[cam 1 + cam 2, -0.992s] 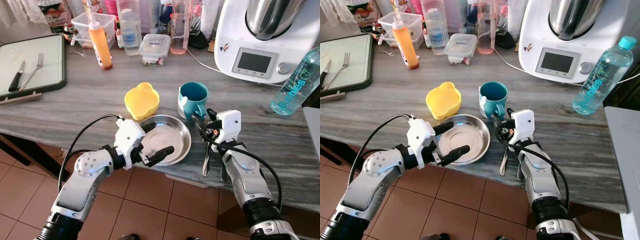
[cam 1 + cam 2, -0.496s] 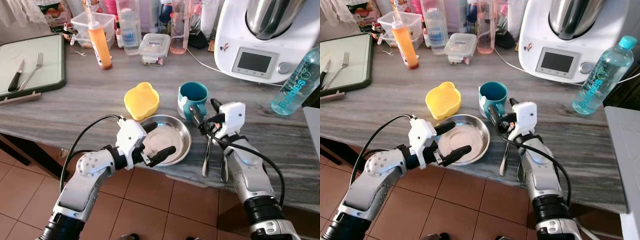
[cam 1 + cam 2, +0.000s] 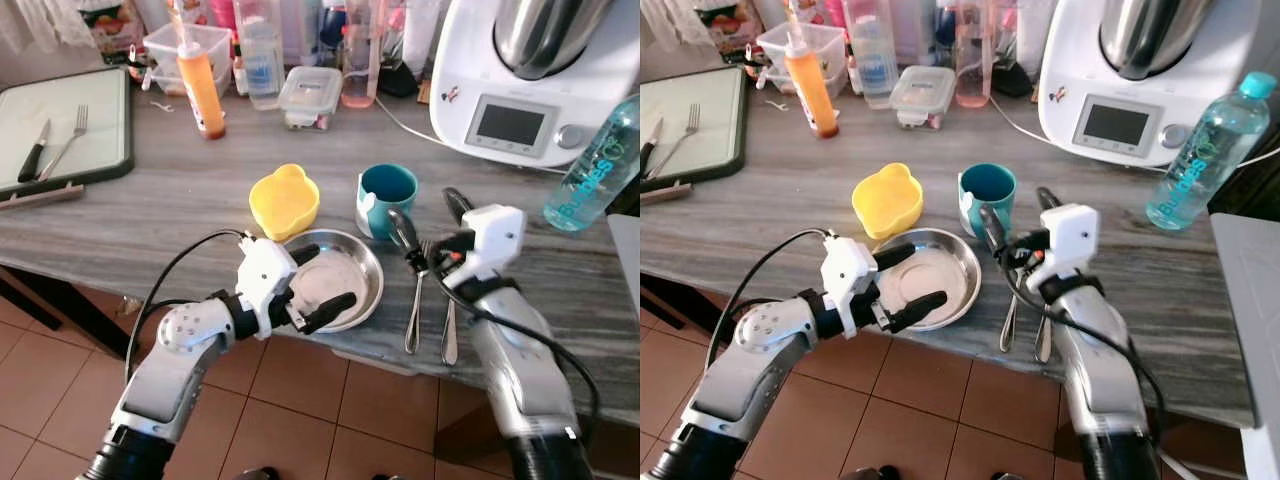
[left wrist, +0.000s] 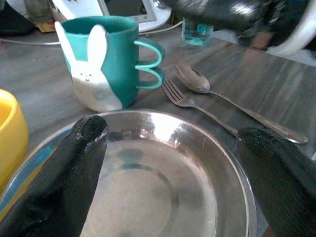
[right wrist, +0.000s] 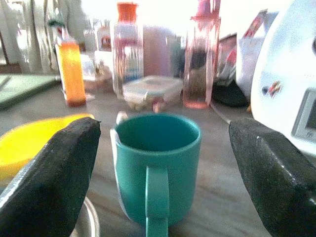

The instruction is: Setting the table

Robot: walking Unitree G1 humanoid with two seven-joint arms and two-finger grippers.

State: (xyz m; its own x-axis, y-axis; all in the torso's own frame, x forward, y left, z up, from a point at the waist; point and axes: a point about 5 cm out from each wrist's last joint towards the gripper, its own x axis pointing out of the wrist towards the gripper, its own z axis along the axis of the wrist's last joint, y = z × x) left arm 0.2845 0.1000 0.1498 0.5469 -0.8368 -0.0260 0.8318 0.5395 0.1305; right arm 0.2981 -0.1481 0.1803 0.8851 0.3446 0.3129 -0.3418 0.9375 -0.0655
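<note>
A steel plate (image 3: 372, 272) lies at the counter's front edge, with a yellow bowl (image 3: 283, 200) and a teal rabbit mug (image 3: 385, 200) just behind it. My left gripper (image 3: 317, 279) is open, its fingers straddling the plate's near left rim with nothing held. A fork (image 3: 414, 300) and a spoon (image 3: 447, 325) lie side by side to the right of the plate. Above their heads my right gripper (image 3: 430, 222) hovers open, level with the mug (image 5: 155, 153) and pointing at it. The left wrist view shows the plate (image 4: 163, 197), fork (image 4: 197, 106) and spoon (image 4: 212, 91).
A green board (image 3: 100, 130) with a knife and a second fork sits far left. An orange sauce bottle (image 3: 200, 85), plastic boxes (image 3: 308, 95) and bottles line the back. A white kitchen machine (image 3: 520, 90) and a blue water bottle (image 3: 595, 165) stand right. Tiled floor lies below the counter edge.
My right gripper has risen off the fork and spoon, shifted right and spread its fingers wider. The left gripper has stayed at the plate.
</note>
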